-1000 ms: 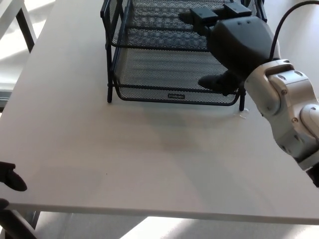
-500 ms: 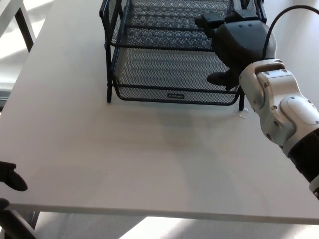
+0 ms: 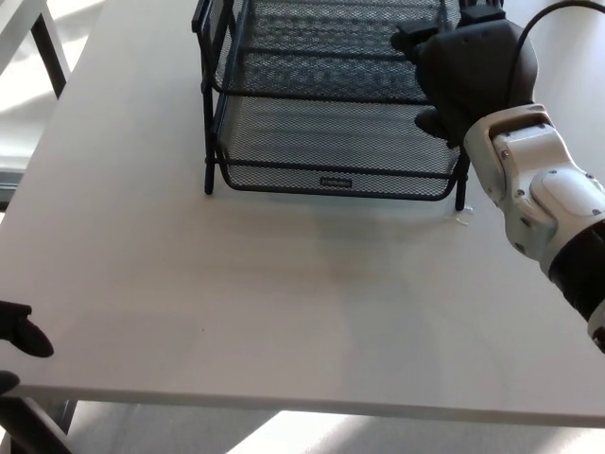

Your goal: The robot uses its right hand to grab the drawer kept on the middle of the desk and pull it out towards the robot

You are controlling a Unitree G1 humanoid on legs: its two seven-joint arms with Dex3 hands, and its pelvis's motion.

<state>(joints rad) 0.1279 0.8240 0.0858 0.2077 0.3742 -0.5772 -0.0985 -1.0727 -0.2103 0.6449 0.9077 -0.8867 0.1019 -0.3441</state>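
Right hand (image 3: 468, 80), grip state indiscernible, over the mesh drawer (image 3: 331, 142): light, rigid wire; best hooked at the front rim just below-left.

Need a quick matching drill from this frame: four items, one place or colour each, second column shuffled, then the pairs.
Column 1:
1. right robot hand
2. left robot hand
3. mesh drawer rack
4. desk

Column 2:
A. pale grey surface
B. at the rack's right side
C. black wire, far middle of the desk
D. low at the picture's left edge

Pairs: 1-B, 2-D, 3-C, 4-A
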